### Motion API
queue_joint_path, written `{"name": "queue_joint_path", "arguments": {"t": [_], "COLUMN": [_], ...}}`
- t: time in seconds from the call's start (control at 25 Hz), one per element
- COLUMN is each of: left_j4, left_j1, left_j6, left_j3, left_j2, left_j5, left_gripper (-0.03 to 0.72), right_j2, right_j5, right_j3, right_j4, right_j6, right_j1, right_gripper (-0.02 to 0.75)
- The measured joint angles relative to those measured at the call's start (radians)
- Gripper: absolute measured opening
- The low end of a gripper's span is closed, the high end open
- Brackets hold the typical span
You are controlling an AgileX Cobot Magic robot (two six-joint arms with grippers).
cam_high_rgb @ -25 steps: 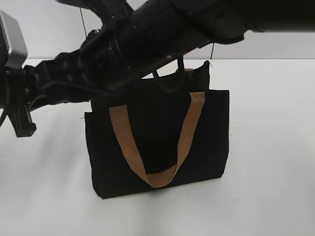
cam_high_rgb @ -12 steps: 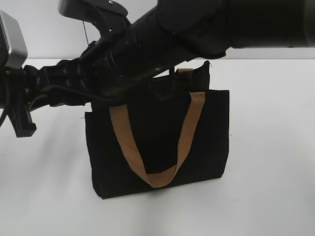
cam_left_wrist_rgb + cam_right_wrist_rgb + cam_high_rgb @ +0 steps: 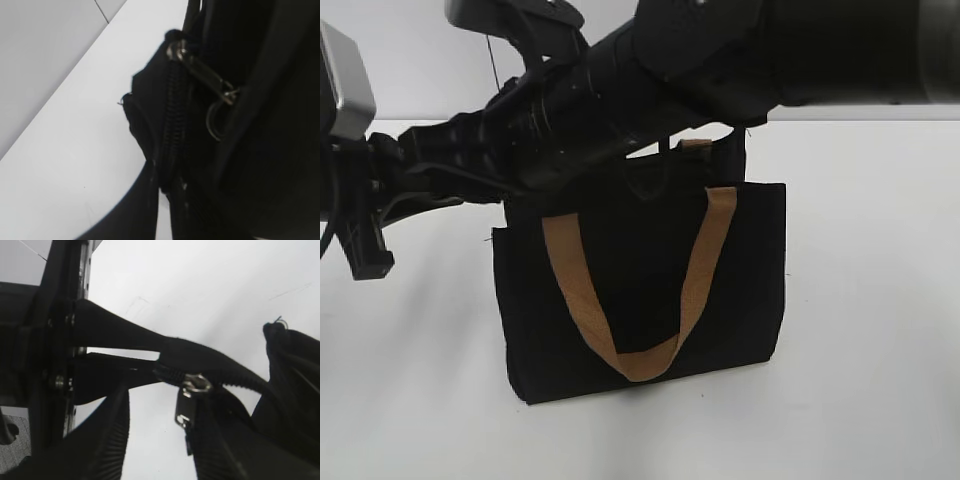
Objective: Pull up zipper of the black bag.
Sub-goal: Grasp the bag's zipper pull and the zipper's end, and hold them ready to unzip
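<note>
The black bag (image 3: 640,290) stands upright on the white table, its tan handle (image 3: 630,365) hanging down the front. Both arms reach over its top left corner, where they overlap as one dark mass. In the left wrist view the zipper (image 3: 175,125) runs down into my left gripper (image 3: 165,200), which is shut on the bag's top edge at the zip's end. The silver pull with its ring (image 3: 216,115) hangs beside the zip line. In the right wrist view my right gripper (image 3: 160,440) is open, with the pull (image 3: 184,412) hanging against its right finger.
The white table (image 3: 870,350) surrounds the bag on all sides. The left arm's wrist and camera block (image 3: 350,90) sit at the left edge. The right arm (image 3: 770,50) crosses the top of the exterior view and hides the bag's top edge.
The right arm has shifted a little further left over the bag's top. The bag and the left arm have stayed in place.
</note>
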State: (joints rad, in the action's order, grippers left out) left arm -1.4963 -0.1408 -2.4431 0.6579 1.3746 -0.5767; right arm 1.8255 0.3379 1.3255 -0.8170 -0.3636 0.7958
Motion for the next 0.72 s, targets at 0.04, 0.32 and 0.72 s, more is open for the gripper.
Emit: {"name": "queue_joint_path", "arguments": {"t": [0.04,0.32,0.72], "left_j4": [0.000,0.000,0.104], "left_j1": [0.000,0.000,-0.001], "left_j6": [0.000,0.000,0.112], "left_j3": [0.000,0.000,0.000], "left_j2": [0.000,0.000,-0.001], "left_j5": [-0.001,-0.003,0.063], "left_gripper": [0.023,0.022,0.020], "right_j2": [0.004,0.015,0.010], "right_j5": [-0.001,0.001,0.111], "right_j3": [0.000,0.000,0.000], "right_j4": [0.000,0.003,0.080], "right_j6": [0.000,-0.001,-0.001], "right_j1": [0.000,0.000,-0.012], "right_gripper": [0.280,0.094,0.000]}}
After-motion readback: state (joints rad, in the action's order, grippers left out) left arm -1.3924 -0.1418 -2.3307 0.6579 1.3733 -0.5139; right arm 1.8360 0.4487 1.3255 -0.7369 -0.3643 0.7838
